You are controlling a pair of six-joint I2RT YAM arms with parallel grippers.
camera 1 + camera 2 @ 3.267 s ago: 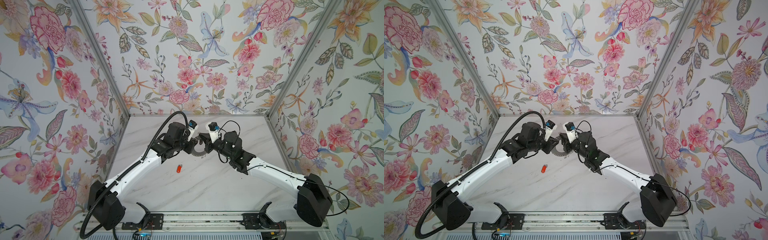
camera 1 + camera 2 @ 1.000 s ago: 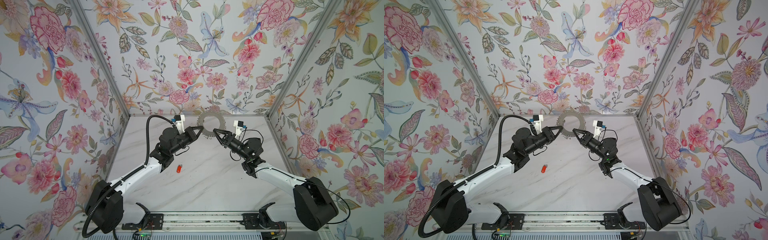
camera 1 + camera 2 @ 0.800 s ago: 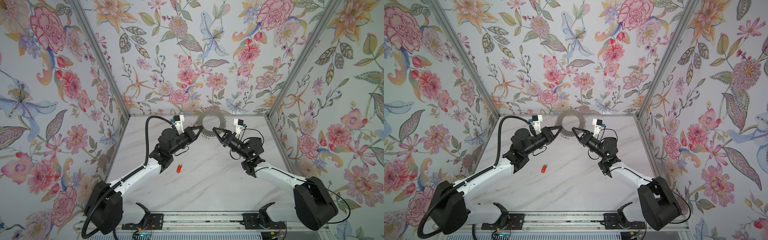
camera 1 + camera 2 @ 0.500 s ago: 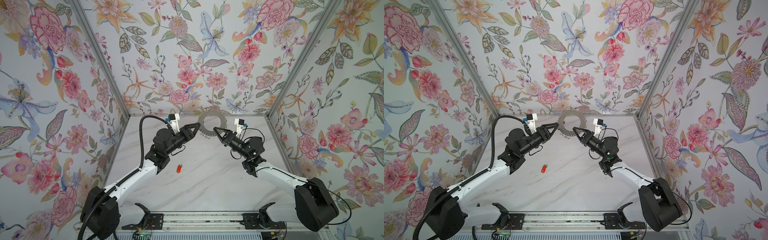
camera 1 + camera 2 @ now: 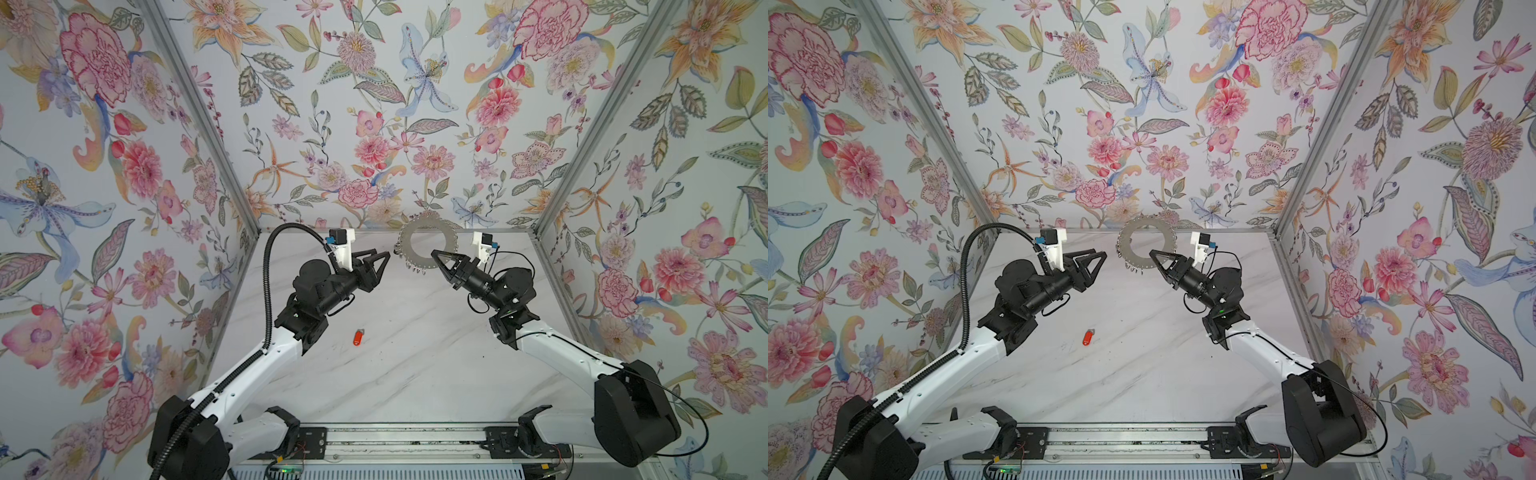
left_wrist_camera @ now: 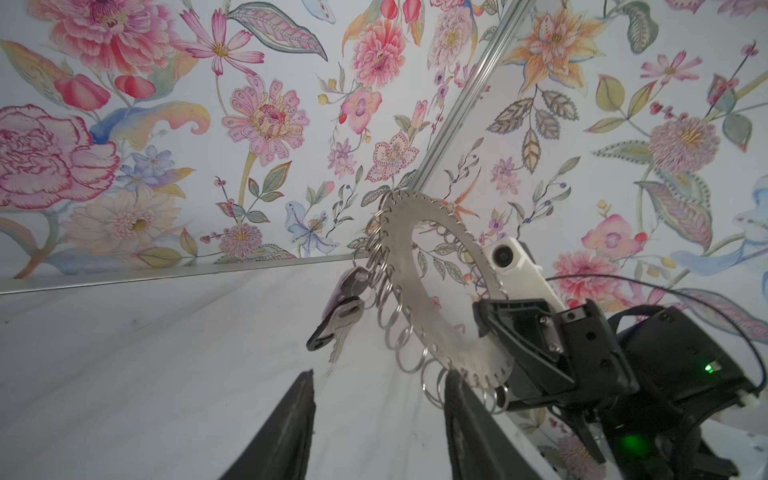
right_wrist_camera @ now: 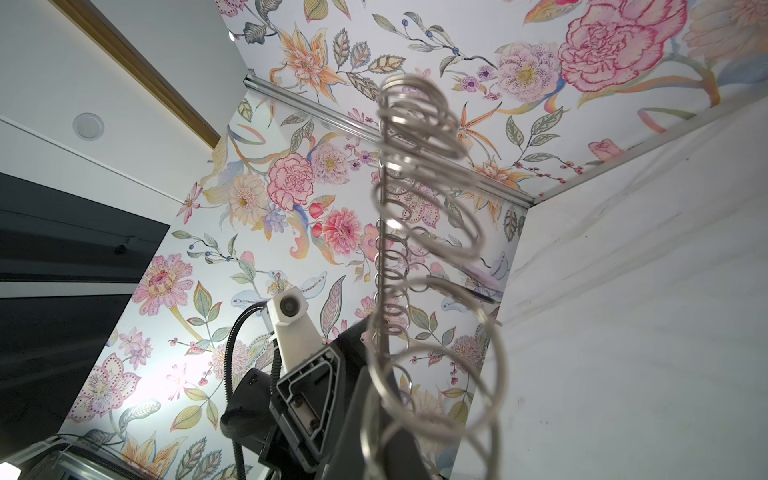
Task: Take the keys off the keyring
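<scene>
The keyring (image 5: 428,226) (image 5: 1146,226), a flat silver ring rimmed with wire loops, is held upright in the air near the back wall. My right gripper (image 5: 435,254) (image 5: 1153,253) is shut on its lower right edge. In the left wrist view the keyring (image 6: 432,316) carries a black-rimmed tag with a small silver key (image 6: 338,316) and a pale tag (image 6: 347,282) on its loops. My left gripper (image 5: 383,254) (image 6: 376,386) stands open just left of the ring, holding nothing. An orange-red fob (image 5: 358,336) (image 5: 1087,336) lies loose on the table. The right wrist view shows the keyring (image 7: 382,249) edge-on.
The white marble table (image 5: 415,353) is closed in by flowered walls on the left, right and back. A metal rail (image 5: 395,440) runs along the front edge, carrying both arm bases.
My left gripper has risen, opened and let go of the ring's left edge. The right gripper keeps holding the ring up.
</scene>
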